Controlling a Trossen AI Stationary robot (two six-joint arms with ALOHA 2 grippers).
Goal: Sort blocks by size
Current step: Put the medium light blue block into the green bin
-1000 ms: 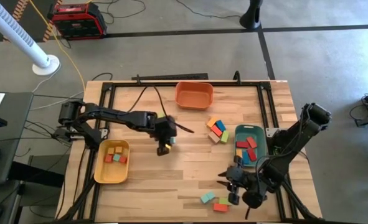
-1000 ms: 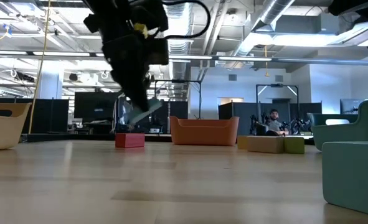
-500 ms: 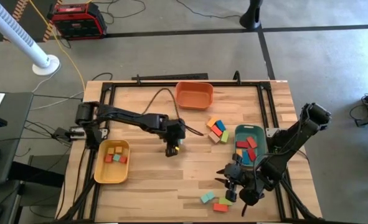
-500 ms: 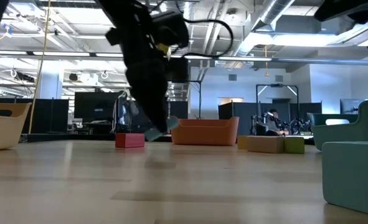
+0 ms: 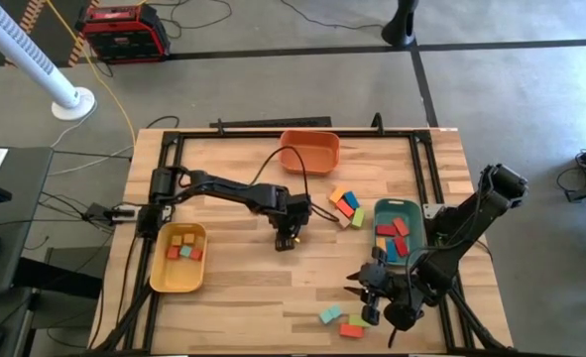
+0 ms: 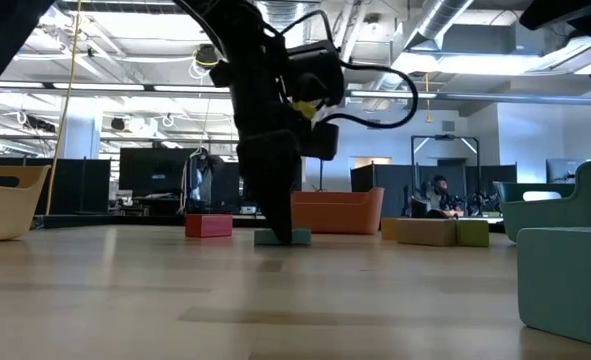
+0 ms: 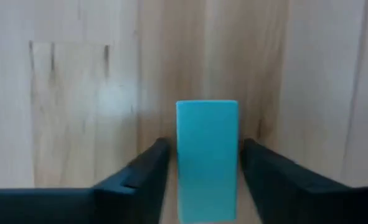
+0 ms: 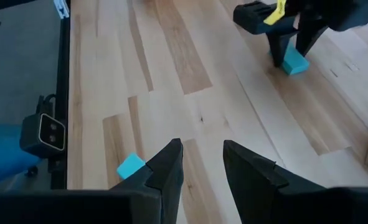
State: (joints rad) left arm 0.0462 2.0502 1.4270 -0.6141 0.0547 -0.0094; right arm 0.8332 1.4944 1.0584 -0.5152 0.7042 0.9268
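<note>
L hand (image 5: 289, 241): mid-counter, pointing down over a blue block (image 7: 207, 155); fingers (image 7: 140, 174) part open, one each side of it w/ a thin gap showing both sides in wrist view. Not gripping as far as I can see.
Blue block: flat on the counter (image 5: 233, 297), betw. the L fingers; low view shows it resting on the wood right under the hand.
Key relation: block's long axis runs along the fingers, so the narrow width sits across the gap. L hand is right on it, R hand well apart; any regrasp or lift-away is the L arm's job, I'd judge.
Block look: plain light-blue bar, longer than wide, smooth flat faces, clean edges; prob. a mid-size piece.
Yellow tray (image 5: 157, 273): L edge of counter, holds a few small cubes, red/orange/green.
Orange tray (image 5: 309, 156): far edge, looks empty from above.
Loose pile (image 5: 346, 206): several mixed blocks just R of the L hand, beside the green tray (image 5: 382, 208), which holds red and blue pieces.
R hand (image 5: 371, 297): near edge, R side, part open and holding nothing; four blocks (image 5: 342, 322) lie close by on the counter.
Progress guess: partway; loose blocks remain in two spots.
</note>
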